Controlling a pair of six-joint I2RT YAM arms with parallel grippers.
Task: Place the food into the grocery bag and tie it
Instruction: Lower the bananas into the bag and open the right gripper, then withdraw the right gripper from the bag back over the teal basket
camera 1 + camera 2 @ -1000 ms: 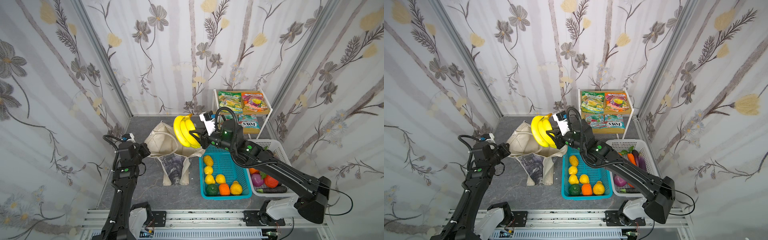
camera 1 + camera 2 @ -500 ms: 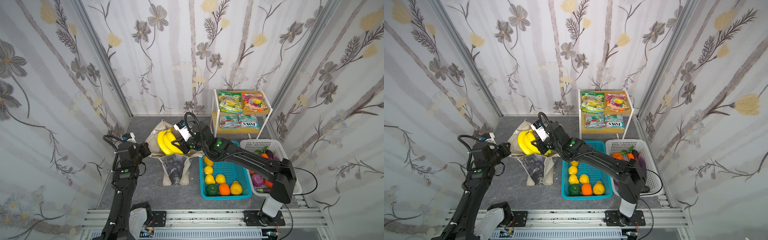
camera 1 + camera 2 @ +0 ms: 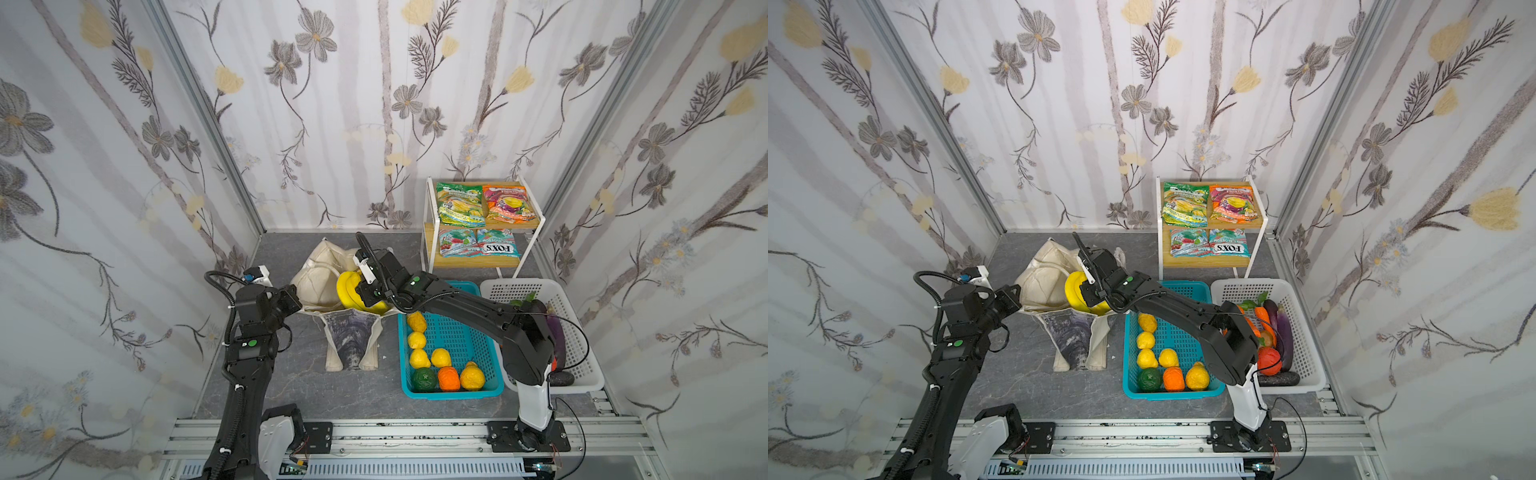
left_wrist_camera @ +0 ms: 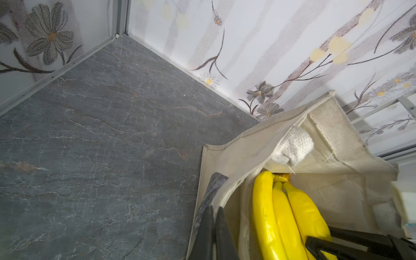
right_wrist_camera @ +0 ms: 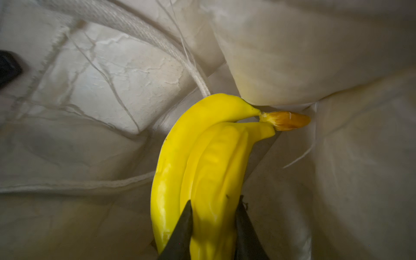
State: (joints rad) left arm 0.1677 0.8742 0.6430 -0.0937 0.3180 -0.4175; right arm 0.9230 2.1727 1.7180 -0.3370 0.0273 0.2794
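The cream grocery bag (image 3: 320,278) (image 3: 1042,278) stands with its mouth held open on the grey floor. My left gripper (image 3: 297,301) (image 4: 215,209) is shut on the bag's near rim (image 4: 225,186). My right gripper (image 3: 365,291) (image 5: 215,202) reaches into the mouth, shut on a yellow banana bunch (image 3: 348,286) (image 3: 1073,291) (image 5: 202,146). The bunch hangs inside the bag (image 5: 337,67), stem end deepest, and also shows in the left wrist view (image 4: 281,213). More food lies outside: an orange (image 3: 449,378) and candy packets (image 3: 459,205).
A teal basket (image 3: 453,392) with lemons, an orange and a green fruit sits right of the bag. A white basket (image 3: 590,374) of vegetables stands further right. A small two-level shelf (image 3: 478,262) holds the packets at the back right. Walls close in on three sides.
My right gripper has carried the banana bunch down and leftward, from above the bag into its mouth. The left gripper has kept its hold on the rim.
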